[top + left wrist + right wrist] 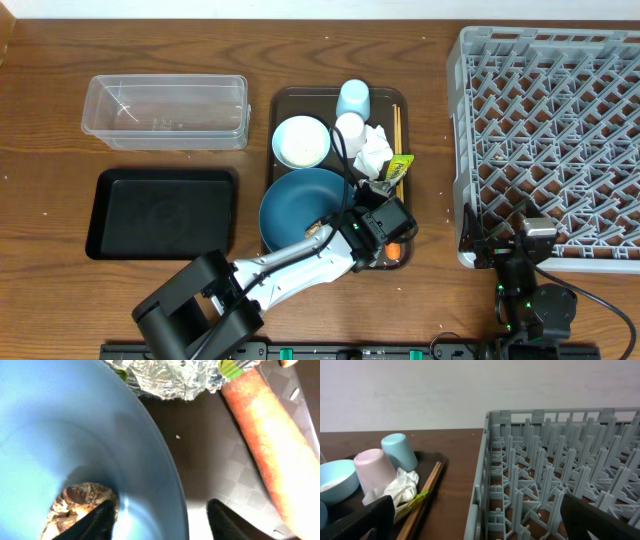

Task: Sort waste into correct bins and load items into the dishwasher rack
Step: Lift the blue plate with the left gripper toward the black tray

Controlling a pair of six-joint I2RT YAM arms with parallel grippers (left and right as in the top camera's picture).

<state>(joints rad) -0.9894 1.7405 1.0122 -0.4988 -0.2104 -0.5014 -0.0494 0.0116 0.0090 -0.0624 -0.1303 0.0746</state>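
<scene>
My left gripper is open and straddles the right rim of the dark-blue plate. One finger is inside by the brown food lump; the other is over the brown tray. An orange carrot lies to its right and crumpled foil just ahead. In the overhead view the plate fills the tray's front, under the left gripper. My right gripper is open and empty at the near left edge of the dishwasher rack.
On the tray's back half stand a small bowl, a light-blue cup, a pinkish cup, tissue, a green-yellow wrapper and chopsticks. The clear tub and the black tray lie at the left.
</scene>
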